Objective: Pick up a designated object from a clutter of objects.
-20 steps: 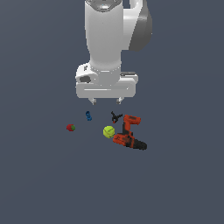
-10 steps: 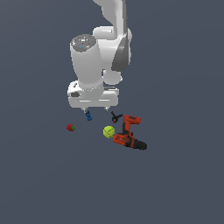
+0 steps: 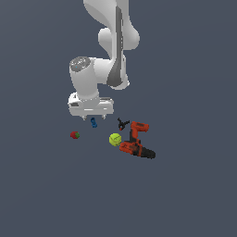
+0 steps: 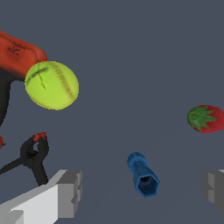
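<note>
The designated object, a small bright blue bolt-shaped piece [image 3: 93, 122], lies on the dark floor at the left side of the clutter. My gripper [image 3: 93, 117] hangs just above it, open and holding nothing. In the wrist view the blue piece [image 4: 142, 174] lies between my two grey fingers [image 4: 68, 192], touching neither, and the gripper [image 4: 141, 187] stands wide open around it.
A yellow-green ball [image 3: 115, 139] sits against an orange-and-black drill [image 3: 136, 143] toward the exterior view's right. A black-and-red clamp [image 3: 122, 123] lies just behind them. A red strawberry [image 3: 74, 134] lies toward the exterior view's left. In the wrist view the ball [image 4: 51, 85], clamp [image 4: 34, 153] and strawberry [image 4: 205, 118] flank the blue piece.
The arm has swung toward the exterior view's left and come down. The hand, which was higher and over the clamp side, now hangs over the blue piece.
</note>
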Controlling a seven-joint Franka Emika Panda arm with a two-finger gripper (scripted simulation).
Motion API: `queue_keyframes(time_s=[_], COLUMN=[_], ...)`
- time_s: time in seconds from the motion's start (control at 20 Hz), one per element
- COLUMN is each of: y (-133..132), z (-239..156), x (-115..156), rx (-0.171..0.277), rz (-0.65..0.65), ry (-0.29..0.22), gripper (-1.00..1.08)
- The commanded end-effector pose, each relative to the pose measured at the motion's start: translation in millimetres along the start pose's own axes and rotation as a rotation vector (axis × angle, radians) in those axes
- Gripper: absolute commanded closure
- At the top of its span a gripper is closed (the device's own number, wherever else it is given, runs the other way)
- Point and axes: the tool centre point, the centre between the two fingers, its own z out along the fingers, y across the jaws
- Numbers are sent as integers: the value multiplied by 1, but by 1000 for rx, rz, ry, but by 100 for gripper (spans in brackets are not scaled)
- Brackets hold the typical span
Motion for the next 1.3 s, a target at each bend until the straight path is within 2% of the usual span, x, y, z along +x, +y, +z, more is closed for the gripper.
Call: queue_keyframes(time_s=[0.0, 0.45, 0.85, 1.25], y=[8, 20, 20, 21], z=[12, 32, 38, 70], x=[-12, -36, -37, -38], rx=[-2, -8, -7, -8], rz=[-1, 0, 0, 1], ry=[1, -1, -2, -2], gripper=[-92, -92, -92, -92])
